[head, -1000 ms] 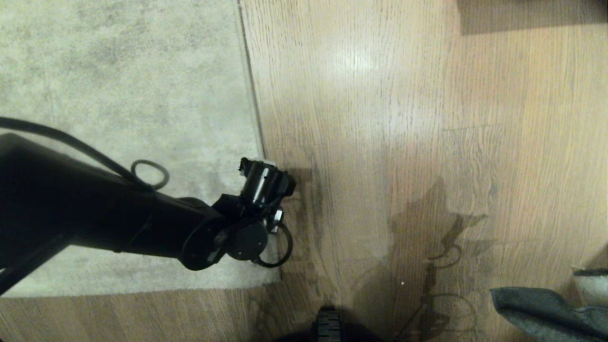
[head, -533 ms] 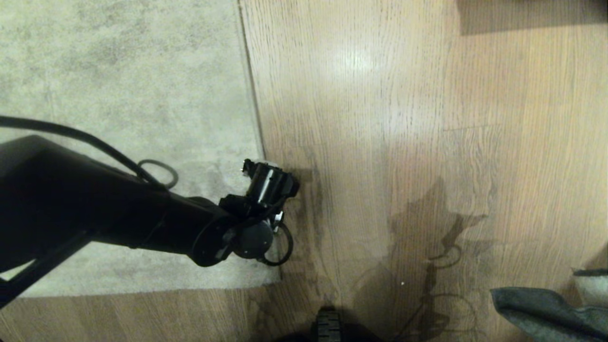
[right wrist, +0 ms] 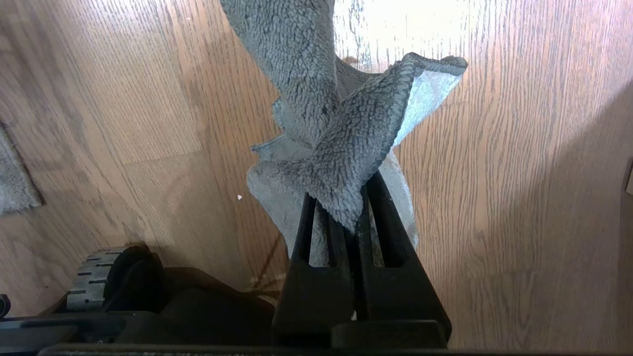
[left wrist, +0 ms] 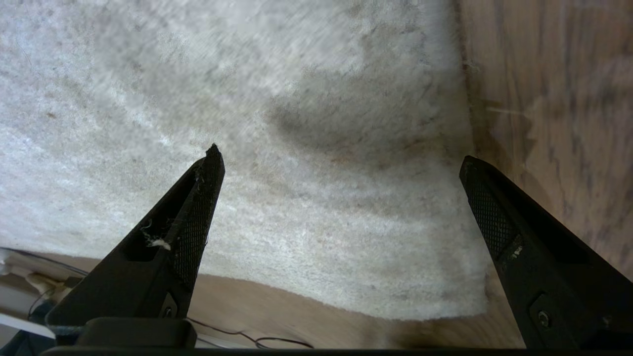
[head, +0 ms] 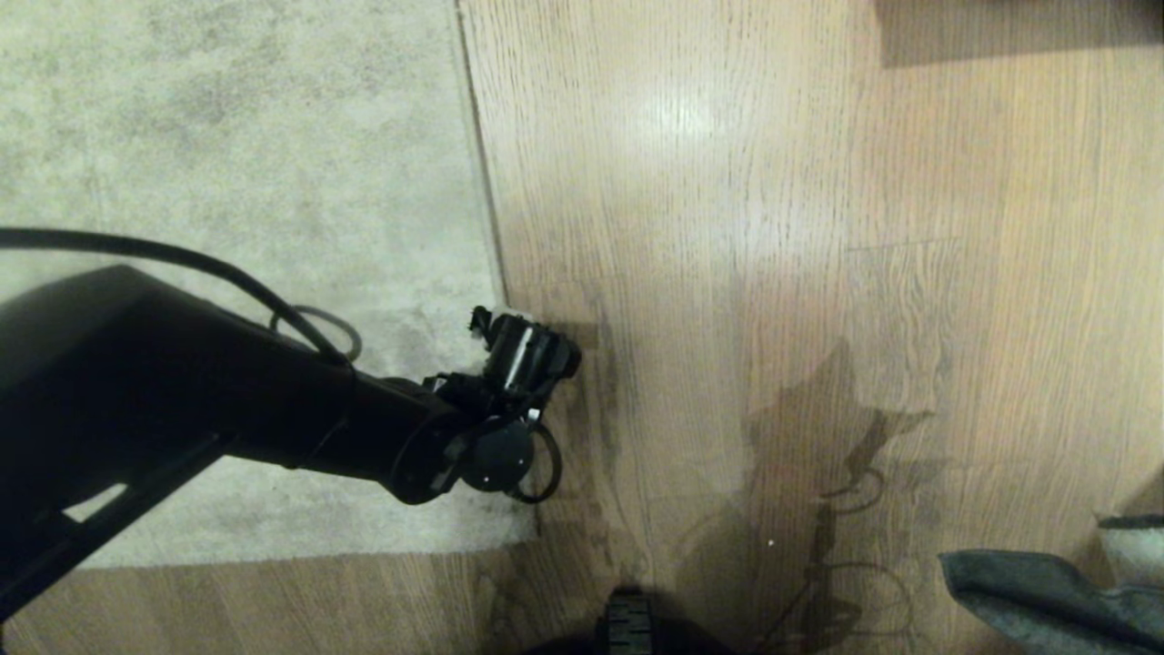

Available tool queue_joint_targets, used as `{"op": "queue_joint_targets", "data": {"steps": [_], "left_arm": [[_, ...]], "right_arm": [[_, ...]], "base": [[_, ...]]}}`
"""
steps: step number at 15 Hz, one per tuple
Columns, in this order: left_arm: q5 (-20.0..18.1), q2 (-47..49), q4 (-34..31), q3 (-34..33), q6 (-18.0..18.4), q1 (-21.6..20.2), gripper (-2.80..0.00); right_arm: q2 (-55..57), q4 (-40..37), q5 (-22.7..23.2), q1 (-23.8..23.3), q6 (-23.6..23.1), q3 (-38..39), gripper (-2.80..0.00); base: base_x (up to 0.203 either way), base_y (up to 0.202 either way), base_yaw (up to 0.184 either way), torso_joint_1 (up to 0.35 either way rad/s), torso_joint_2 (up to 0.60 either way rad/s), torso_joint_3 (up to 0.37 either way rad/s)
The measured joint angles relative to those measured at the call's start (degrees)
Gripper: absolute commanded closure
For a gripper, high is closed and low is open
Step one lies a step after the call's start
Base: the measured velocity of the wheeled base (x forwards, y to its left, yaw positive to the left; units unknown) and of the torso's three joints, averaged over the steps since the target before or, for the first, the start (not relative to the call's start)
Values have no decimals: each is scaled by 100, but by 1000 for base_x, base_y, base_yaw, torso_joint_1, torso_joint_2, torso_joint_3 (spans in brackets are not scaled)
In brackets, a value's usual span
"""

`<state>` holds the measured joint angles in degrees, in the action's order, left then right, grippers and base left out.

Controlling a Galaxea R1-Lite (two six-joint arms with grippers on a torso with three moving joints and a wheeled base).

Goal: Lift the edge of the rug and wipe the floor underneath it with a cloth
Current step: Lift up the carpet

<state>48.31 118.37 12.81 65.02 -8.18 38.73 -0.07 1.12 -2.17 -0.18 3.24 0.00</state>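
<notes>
Nearest us, our right claw (right wrist: 341,217) is clamped on the cloth (right wrist: 341,138), which hangs over the floor (head: 818,227) at our right side; one cloth, ready. Further out, our left claw (left wrist: 341,163) stands spread wide and empty, straddling the rug edge (head: 482,200) near the rug's one visible corner, one finger (left wrist: 198,212) over pile, the other over wood. We judge nothing is lifted yet: the rug lies flat, and both lifting and wiping remain. Two claws, one rug.

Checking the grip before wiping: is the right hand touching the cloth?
Touching. The right wrist view shows the right hand shut on the cloth.
</notes>
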Motion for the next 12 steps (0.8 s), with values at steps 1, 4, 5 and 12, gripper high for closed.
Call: {"op": "queue_joint_targets", "data": {"steps": [1,4,5,12], "left_arm": [[3,35,0,52,0,1,-280],[6,158,-6,240,6,11,-280],[7,200,-5,295,6,13,-280],[411,348,-33,397,20,7,-280]], "right_arm": [[0,0,-2,0,-2,0,0],[0,-1,-3,0,-2,0,0],[0,0,0,0,-2,0,0],[0,-2,0,0,-2,0,0]], "base": [[0,0,0,0,0,0],[0,0,0,0,0,0],[0,0,0,0,0,0],[0,0,0,0,0,0]]}}
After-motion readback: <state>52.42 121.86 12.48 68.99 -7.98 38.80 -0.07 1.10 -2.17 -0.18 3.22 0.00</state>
